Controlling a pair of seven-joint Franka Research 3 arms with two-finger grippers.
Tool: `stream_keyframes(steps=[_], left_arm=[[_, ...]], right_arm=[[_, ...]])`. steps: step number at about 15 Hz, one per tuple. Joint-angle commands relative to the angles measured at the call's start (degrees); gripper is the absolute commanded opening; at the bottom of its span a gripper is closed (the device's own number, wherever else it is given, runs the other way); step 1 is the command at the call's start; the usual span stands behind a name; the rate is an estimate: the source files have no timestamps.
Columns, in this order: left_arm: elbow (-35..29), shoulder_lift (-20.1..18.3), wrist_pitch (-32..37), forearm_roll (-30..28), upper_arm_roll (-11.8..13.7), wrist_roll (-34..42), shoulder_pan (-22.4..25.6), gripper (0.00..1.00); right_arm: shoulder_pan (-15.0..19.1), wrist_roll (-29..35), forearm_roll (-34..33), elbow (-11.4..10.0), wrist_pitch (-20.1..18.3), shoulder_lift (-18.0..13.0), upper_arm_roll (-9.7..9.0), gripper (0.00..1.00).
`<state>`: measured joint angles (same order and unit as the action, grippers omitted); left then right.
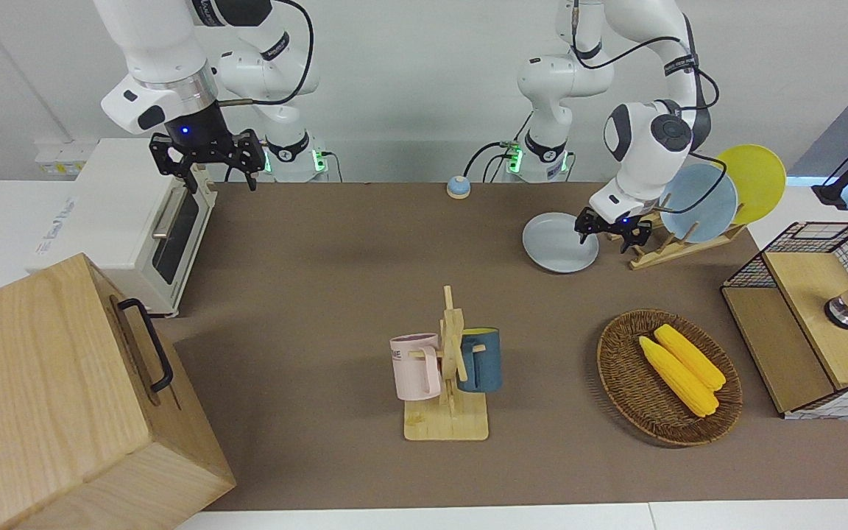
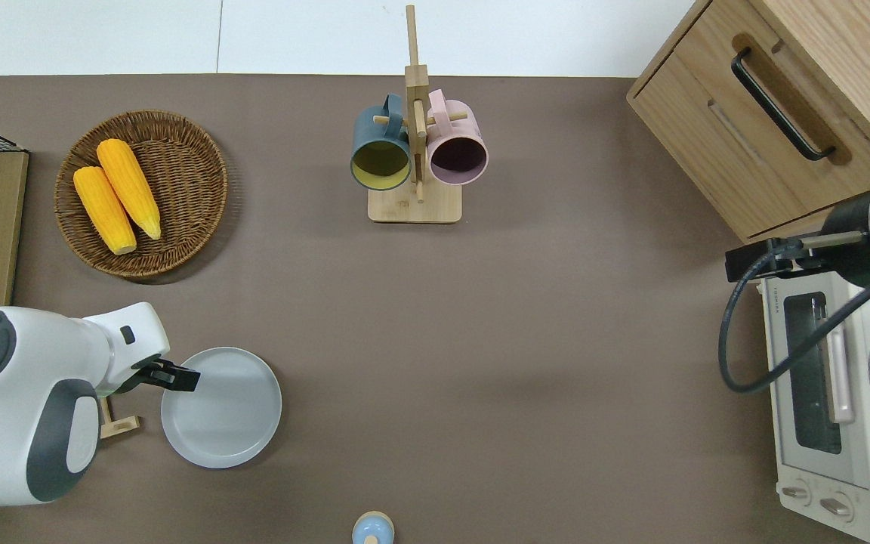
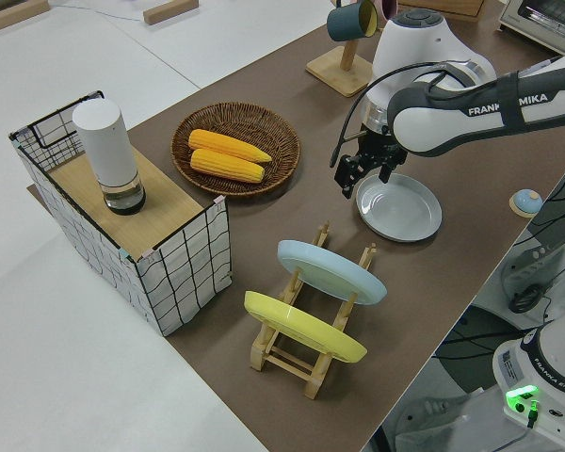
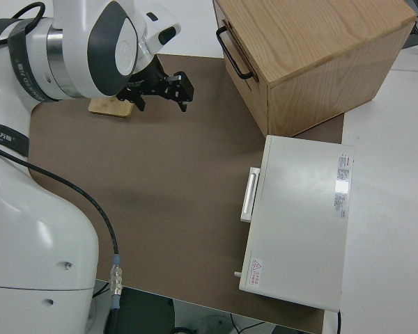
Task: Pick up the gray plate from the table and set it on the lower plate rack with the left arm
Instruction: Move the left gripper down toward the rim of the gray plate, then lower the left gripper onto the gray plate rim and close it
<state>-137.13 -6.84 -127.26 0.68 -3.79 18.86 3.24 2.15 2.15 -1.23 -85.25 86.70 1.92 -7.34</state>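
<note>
The approach step is in hand: the left pincer (image 2: 178, 375), jaws spread and empty, hangs over the nine-o'clock rim of the gray plate (image 2: 221, 406), which lies flat on the bench (image 2: 526, 340) beside the plate rack (image 1: 670, 246). Next it must lower and clamp that rim. The right arm is parked.

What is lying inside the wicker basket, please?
Two yellow corn cobs lie side by side in the basket, touching along their length. The weave directly under them is covered, so nothing beneath can be seen.
</note>
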Motion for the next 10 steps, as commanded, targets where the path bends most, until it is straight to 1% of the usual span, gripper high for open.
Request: stream_keyframes(steps=[1, 3, 7, 10], left_arm=[[-4.1, -1.2, -4.5, 1.3, 0.4, 0.4, -0.6, 0.99], [-5.9, -1.0, -7.4, 1.3, 0.4, 0.4, -0.5, 0.99], [-8.0, 1.1, -11.7, 1.3, 0.4, 0.4, -0.5, 0.99], [-8.2, 2.3, -12.8, 1.3, 0.4, 0.4, -0.4, 0.99]], right_arm=[[1.3, 0.8, -0.2, 1.2, -0.9, 0.5, -1.19, 0.983], [1.3, 0.8, -0.2, 1.2, -0.9, 0.5, -1.19, 0.983], [1.3, 0.8, -0.2, 1.2, -0.9, 0.5, -1.19, 0.983], [1.2, 0.8, -0.2, 1.1, -0.9, 0.5, -1.19, 0.983]])
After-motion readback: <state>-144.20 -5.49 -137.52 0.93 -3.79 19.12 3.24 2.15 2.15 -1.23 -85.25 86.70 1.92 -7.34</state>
